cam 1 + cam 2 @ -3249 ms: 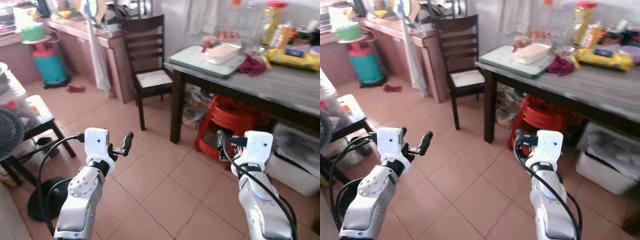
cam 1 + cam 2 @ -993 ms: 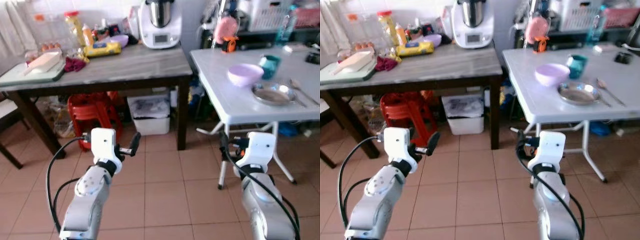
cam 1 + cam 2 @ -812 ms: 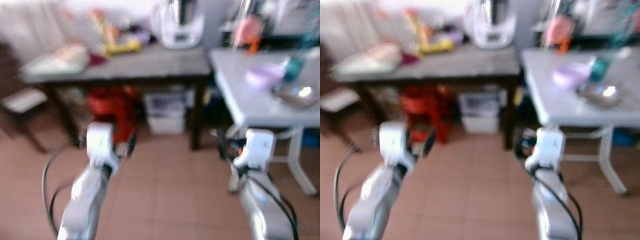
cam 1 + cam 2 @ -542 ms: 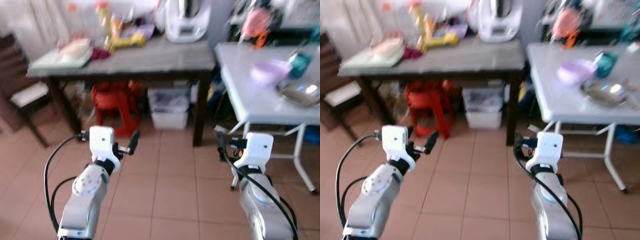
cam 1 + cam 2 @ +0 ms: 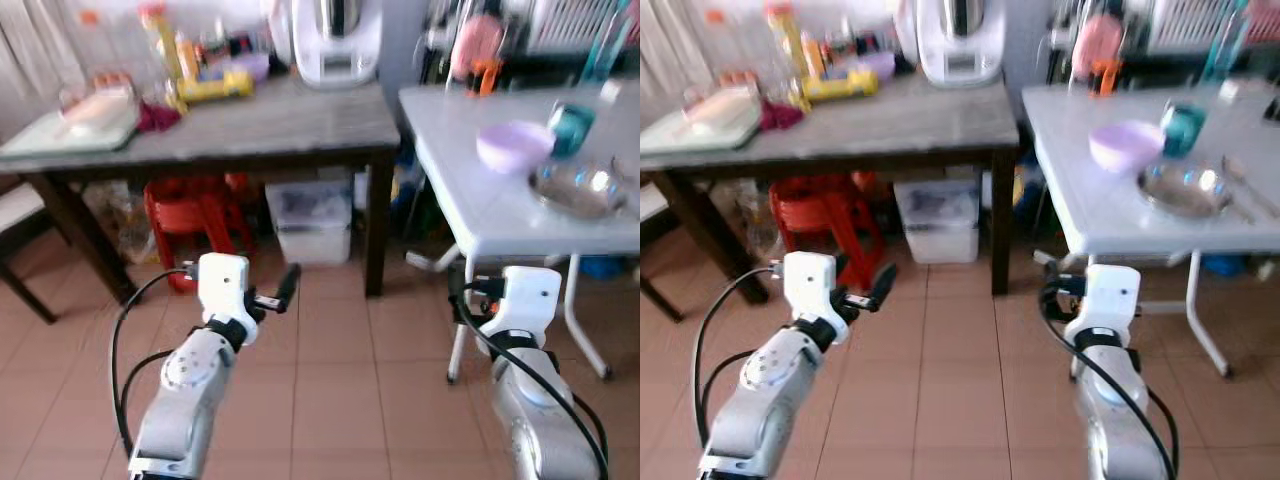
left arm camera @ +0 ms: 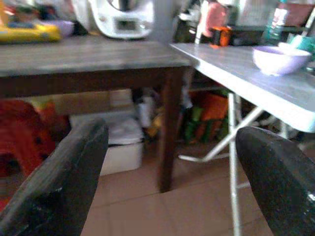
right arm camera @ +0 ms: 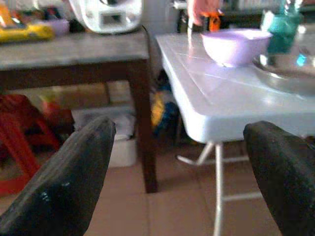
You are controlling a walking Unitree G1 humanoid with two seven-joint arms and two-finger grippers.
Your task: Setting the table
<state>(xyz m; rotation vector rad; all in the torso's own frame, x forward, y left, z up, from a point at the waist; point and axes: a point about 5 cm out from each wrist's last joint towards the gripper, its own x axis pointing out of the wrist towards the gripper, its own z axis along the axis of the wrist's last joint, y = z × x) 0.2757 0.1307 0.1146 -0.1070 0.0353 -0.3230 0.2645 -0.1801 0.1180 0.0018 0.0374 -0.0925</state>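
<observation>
- Nearest to you, both silver arms are raised above the terracotta tiled floor [image 5: 330, 400], with nothing in either claw.
- Your left gripper [image 6: 167, 162] has its two black fingers [image 6: 59, 182] spread wide, with bare floor and table legs showing in the gap between them.
- Your right gripper [image 7: 177, 162] is spread just as wide; its black fingers [image 7: 69, 177] frame the near edge of the white folding table [image 7: 221, 103].
- That white table stands just ahead on your right, on thin metal legs.
- On it, the round shiny metal plate [image 5: 1180, 190] lies near the front edge, with a spoon-like metal piece [image 5: 1242, 186] just beside it on the right; it is too blurred to name for sure.
- The pale purple bowl [image 5: 1127, 145] sits just behind the plate, and the teal cup [image 5: 1181, 127] stands close beside the bowl, a little further back.
- To your left, the dark wooden table with a grey top [image 5: 250, 125] stands close beside the white one.
- Under it you see a stack of red plastic stools [image 5: 195, 225] and a white plastic bin [image 5: 312, 222].
- At the back of the grey top stands a white kitchen machine [image 5: 335, 40], with a yellow packet [image 5: 210, 87] and bottles [image 5: 160, 45] to its left.
- A pale green tray [image 5: 65, 130] lies at the far left end.
</observation>
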